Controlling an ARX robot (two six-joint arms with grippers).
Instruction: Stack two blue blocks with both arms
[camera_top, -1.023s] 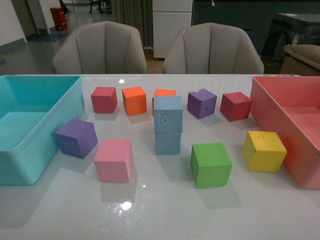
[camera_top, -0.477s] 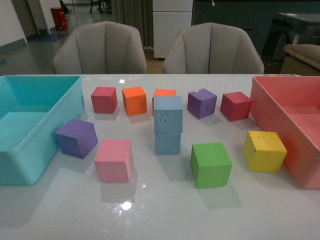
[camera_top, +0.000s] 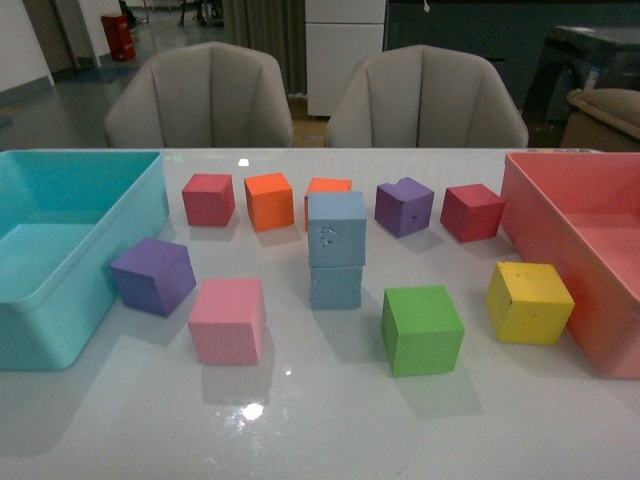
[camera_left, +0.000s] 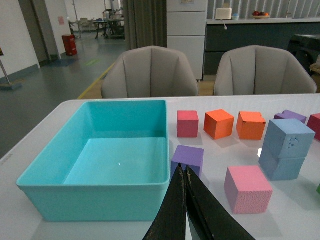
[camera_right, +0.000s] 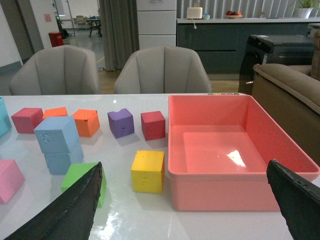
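Two pale blue blocks stand stacked in the middle of the white table: the upper blue block (camera_top: 337, 229) rests on the lower blue block (camera_top: 335, 287), slightly turned. The stack also shows in the left wrist view (camera_left: 287, 139) and the right wrist view (camera_right: 56, 134). Neither arm shows in the front view. My left gripper (camera_left: 182, 170) is shut and empty, pulled back near the table's front, in line with a purple cube (camera_left: 188, 158). My right gripper (camera_right: 185, 175) is open wide and empty, its fingers (camera_right: 75, 207) framing a yellow cube (camera_right: 148, 171) and the pink bin.
A turquoise bin (camera_top: 60, 300) stands at the left, a pink bin (camera_top: 560, 240) at the right. Around the stack lie purple (camera_top: 153, 275), pink (camera_top: 227, 320), green (camera_top: 421, 329), yellow (camera_top: 528, 302), red (camera_top: 208, 199), orange (camera_top: 268, 201), dark purple (camera_top: 404, 207) and maroon (camera_top: 471, 212) cubes. Two chairs stand behind the table.
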